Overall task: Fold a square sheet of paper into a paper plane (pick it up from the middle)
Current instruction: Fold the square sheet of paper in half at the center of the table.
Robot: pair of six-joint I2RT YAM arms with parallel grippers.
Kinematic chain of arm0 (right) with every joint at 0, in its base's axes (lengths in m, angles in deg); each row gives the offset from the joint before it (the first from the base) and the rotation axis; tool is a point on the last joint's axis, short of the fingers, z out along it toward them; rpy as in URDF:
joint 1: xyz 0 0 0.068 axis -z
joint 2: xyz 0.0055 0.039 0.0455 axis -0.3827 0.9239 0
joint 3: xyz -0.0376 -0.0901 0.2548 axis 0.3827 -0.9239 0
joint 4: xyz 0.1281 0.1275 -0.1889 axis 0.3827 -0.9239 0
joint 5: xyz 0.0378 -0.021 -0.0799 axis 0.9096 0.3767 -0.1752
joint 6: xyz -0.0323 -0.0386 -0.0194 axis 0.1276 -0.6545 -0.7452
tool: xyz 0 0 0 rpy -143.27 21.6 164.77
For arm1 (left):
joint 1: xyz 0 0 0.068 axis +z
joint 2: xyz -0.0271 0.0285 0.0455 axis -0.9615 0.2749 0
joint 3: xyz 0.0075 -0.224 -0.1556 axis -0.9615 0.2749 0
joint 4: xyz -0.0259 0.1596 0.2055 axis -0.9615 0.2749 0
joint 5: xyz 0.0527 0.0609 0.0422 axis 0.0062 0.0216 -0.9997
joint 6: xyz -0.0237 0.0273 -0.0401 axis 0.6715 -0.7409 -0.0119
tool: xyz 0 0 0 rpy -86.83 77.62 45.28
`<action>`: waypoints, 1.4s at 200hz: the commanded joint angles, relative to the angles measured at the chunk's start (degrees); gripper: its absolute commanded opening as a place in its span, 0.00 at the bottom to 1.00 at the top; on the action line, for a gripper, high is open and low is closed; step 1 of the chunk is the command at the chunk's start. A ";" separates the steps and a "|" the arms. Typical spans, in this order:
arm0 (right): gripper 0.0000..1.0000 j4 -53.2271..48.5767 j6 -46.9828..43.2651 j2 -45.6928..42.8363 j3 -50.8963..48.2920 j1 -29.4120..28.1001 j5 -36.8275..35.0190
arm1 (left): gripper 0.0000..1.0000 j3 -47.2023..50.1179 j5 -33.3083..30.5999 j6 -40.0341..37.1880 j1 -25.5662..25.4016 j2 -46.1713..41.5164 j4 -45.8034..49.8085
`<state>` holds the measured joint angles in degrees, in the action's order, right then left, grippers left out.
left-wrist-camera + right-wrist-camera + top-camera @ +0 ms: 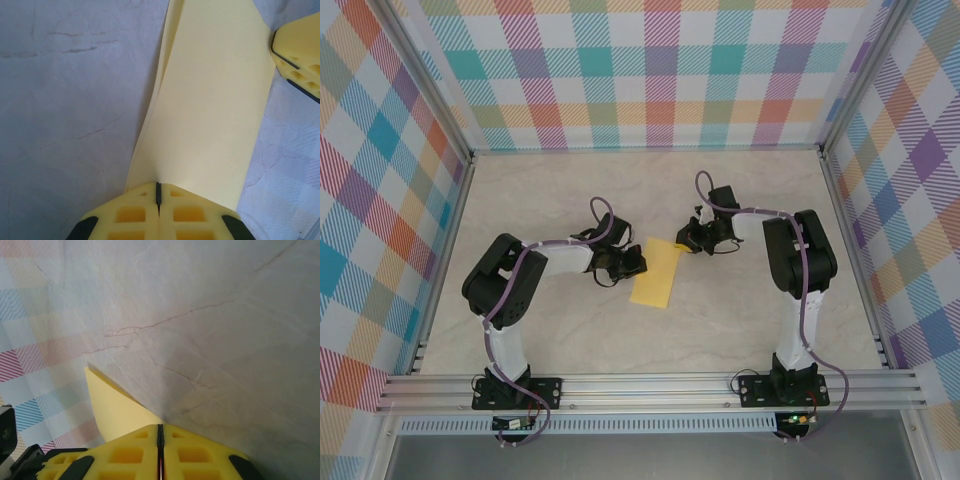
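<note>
Near the middle of the pale marbled table [740, 320], between the two arms, lies the yellow sheet of paper [655, 275], folded into a long narrow strip with its upper end tipped toward the right arm. The left gripper [628, 264] sits at the strip's left edge. In its wrist view the left gripper [158, 197] has its yellow fingers pressed together on the near end of the sheet of paper [210, 100], whose two layers part slightly along the left side. The right gripper [690, 240] is at the strip's upper right corner. In its wrist view its fingers [160, 435] are closed to a thin seam, with a paper corner [112, 410] poking out just beside them. Whether they pinch it I cannot tell. Checked walls [650, 60] surround the table.
</note>
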<state>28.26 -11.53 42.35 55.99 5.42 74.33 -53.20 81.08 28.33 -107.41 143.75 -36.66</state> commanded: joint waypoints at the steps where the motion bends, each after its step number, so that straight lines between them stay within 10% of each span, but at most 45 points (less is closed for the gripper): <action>1: 0.13 -5.73 -1.69 -4.59 2.45 -0.15 -0.38 | 0.00 2.76 0.59 1.93 -0.91 -1.03 4.91; 97: 0.34 -2.16 2.06 -23.49 -14.44 -1.68 -1.04 | 0.00 6.77 -2.02 8.92 -2.85 -10.82 1.54; 141: 0.34 -1.76 5.81 -28.10 -21.80 -5.46 -6.54 | 0.20 8.75 -7.09 6.90 -1.96 -16.02 5.78; 188: 0.35 1.85 9.90 -27.73 -23.75 -9.51 -7.52 | 0.41 10.80 -1.02 8.52 1.38 -14.90 0.90; 280: 0.35 2.65 11.66 -20.55 -19.75 -12.58 -7.39 | 0.48 9.66 2.18 8.69 3.37 -12.17 0.07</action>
<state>30.00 -0.93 20.14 34.85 -6.67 67.13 -42.73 81.75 37.16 -104.92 131.27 -35.61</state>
